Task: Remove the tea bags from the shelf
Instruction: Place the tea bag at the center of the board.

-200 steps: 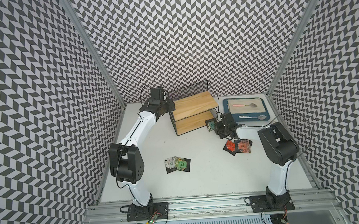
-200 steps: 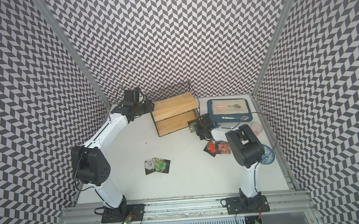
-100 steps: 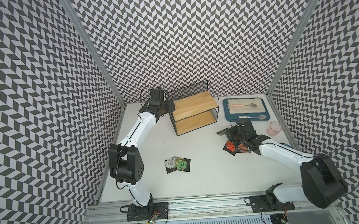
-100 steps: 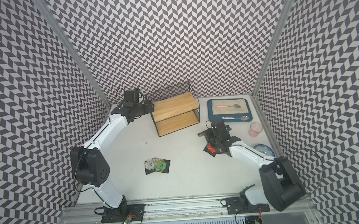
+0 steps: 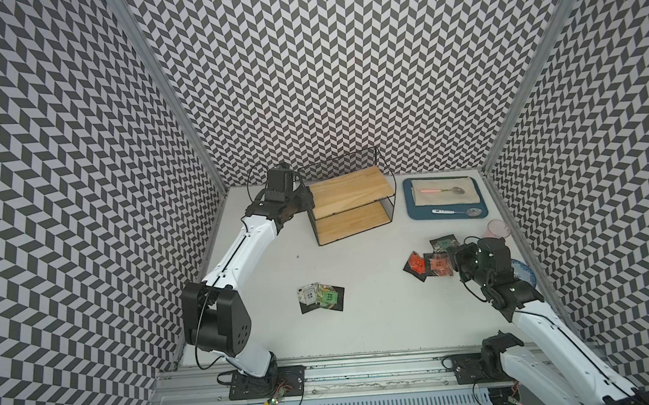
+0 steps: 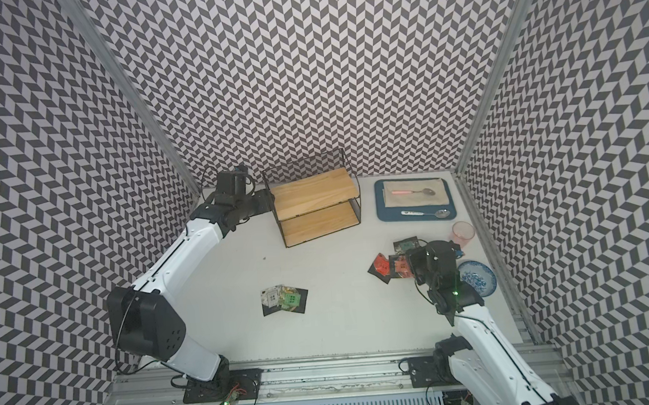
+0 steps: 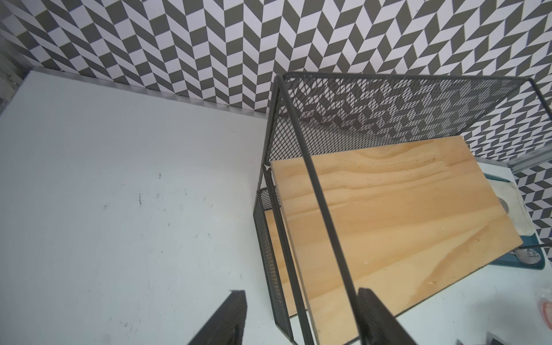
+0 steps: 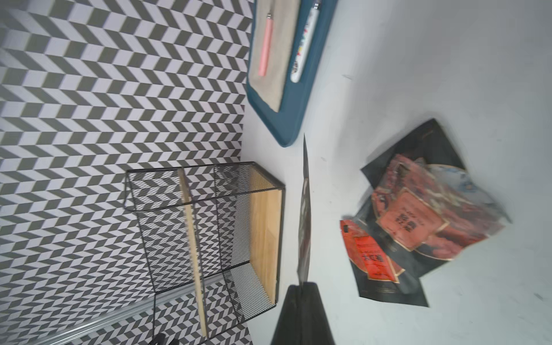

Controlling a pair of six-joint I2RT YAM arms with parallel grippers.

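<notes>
At right pincer (image 8: pixel 301 286), wrist and top views show tea bag (image 8: pixel 304 224) clamped.

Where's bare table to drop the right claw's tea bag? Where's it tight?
Bare: table between shelf, green pile and red pile; also the front strip along the rail. Crowded: right side, where red pile, right claw shut on its tea bag, pink cup, bowl and tray cluster.
</notes>
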